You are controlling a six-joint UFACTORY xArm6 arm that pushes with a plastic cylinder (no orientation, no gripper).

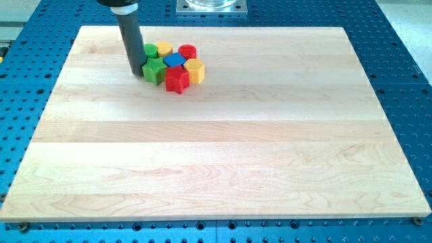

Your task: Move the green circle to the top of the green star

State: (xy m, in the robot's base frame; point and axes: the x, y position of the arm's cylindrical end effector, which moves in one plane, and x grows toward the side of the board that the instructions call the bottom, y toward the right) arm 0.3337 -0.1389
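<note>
The green circle (150,50) sits at the upper left of a tight cluster of blocks near the board's top left. The green star (154,70) lies just below it, touching or nearly touching. My tip (136,73) is at the end of the dark rod, right against the left side of the green star and just below-left of the green circle. The rod hides part of the green circle's left edge.
The cluster also holds a yellow block (164,48), a red round block (187,52), a blue block (174,61), a yellow hexagon-like block (194,70) and a red star (177,80). The wooden board (223,148) lies on a blue perforated table.
</note>
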